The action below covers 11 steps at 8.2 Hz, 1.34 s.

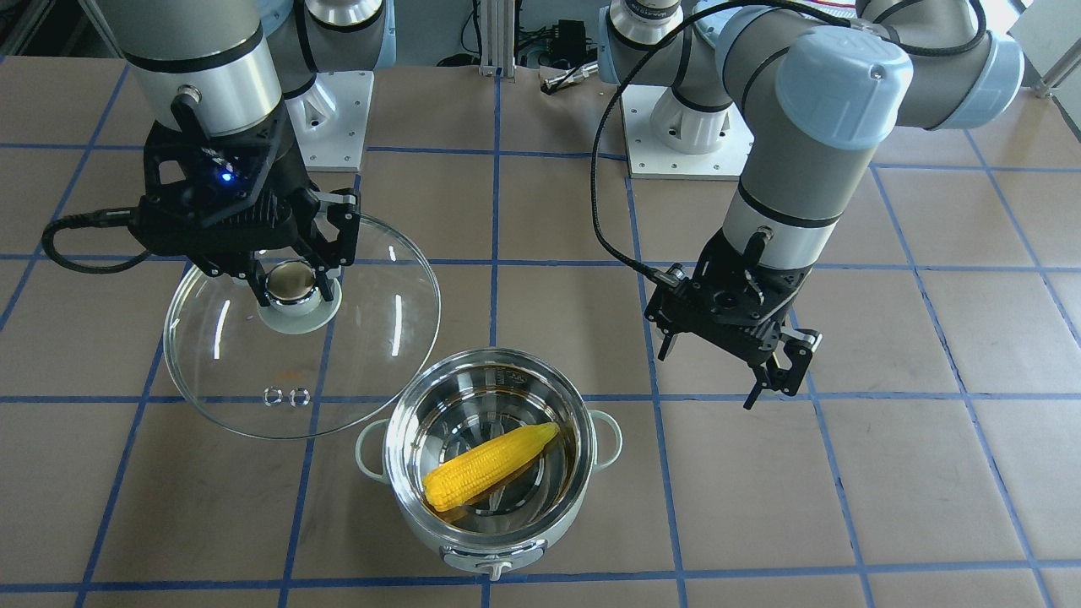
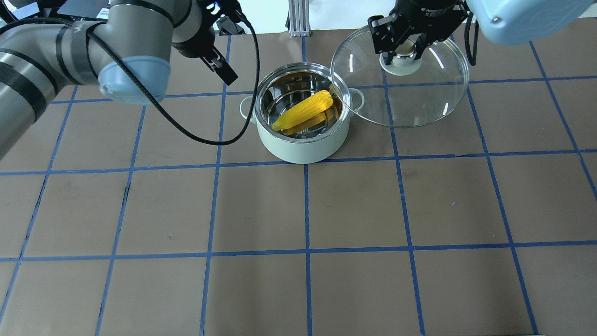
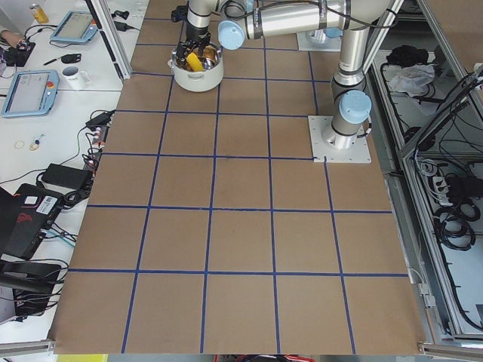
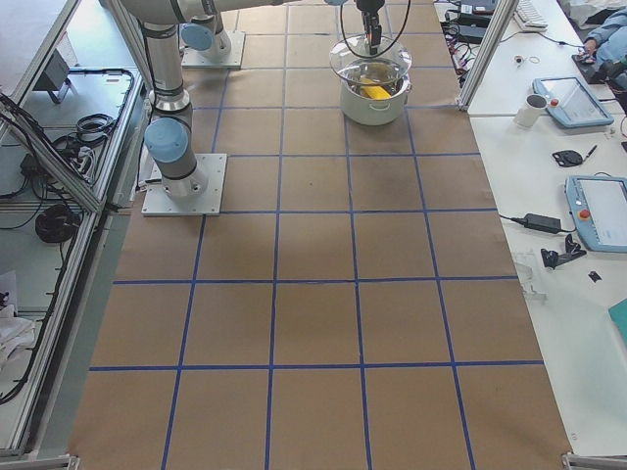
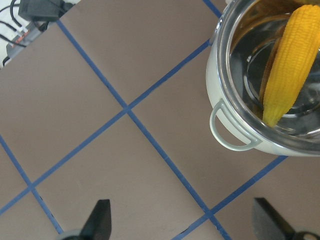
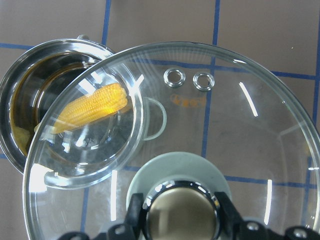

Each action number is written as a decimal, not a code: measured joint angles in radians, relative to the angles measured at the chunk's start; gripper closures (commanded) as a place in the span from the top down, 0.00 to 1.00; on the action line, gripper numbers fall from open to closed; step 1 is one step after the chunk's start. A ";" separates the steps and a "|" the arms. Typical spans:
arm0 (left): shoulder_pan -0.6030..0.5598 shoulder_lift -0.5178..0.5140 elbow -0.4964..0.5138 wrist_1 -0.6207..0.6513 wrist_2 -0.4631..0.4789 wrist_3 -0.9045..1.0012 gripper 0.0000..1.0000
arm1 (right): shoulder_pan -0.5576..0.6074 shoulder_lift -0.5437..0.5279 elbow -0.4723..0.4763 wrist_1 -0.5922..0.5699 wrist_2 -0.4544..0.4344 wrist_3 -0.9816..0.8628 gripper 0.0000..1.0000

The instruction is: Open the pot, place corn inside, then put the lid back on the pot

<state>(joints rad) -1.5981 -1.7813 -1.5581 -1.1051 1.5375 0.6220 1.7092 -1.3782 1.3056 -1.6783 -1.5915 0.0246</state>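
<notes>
Holding the lid [image 1: 245, 371] by its knob [image 6: 180, 212], the right tool [image 1: 291, 287] has its fingers clamped on either side of the ball, and the glass dome hangs tilted above the tabletop [image 2: 354, 205] rather than lying on it. The pot [image 2: 303, 144] stands open with the corn [image 1: 490, 464] already inside. The cob lies slantwise across the steel floor, its long axis running corner to corner of the bowl, with one end leaning up the wall.

The left tool [image 1: 781, 380] hovers on the pot's other side, jaws spread wide and empty, clear of the side handle that shows in its own wrist view.

What remains, as I judge it, is the last step of seating the lid. The move turns on one offset: the lid's centre lies to the pot's right and a little toward the robot's base. Only its nearest edge overlaps the pot's rim, as the right wrist view shows through the glass. The right arm alone carries it and is the one placed to finish. It needs to shift the dome leftward and away from the base until the knob stands over the bowl's middle, level it, then lower. The raised end of the cob looks to sit below the rim, though I cannot be sure.
</notes>
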 measured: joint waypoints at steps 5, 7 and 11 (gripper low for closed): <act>0.024 0.114 -0.032 -0.146 0.052 -0.382 1.00 | 0.108 0.182 -0.039 -0.183 -0.003 0.176 0.37; 0.025 0.129 -0.042 -0.189 0.085 -0.446 1.00 | 0.164 0.241 -0.039 -0.242 -0.009 0.266 0.37; 0.024 0.137 -0.047 -0.210 0.093 -0.464 1.00 | 0.219 0.300 -0.038 -0.314 -0.013 0.315 0.38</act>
<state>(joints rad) -1.5738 -1.6442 -1.6054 -1.3147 1.6304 0.1577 1.9285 -1.0783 1.2679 -1.9927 -1.6043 0.3395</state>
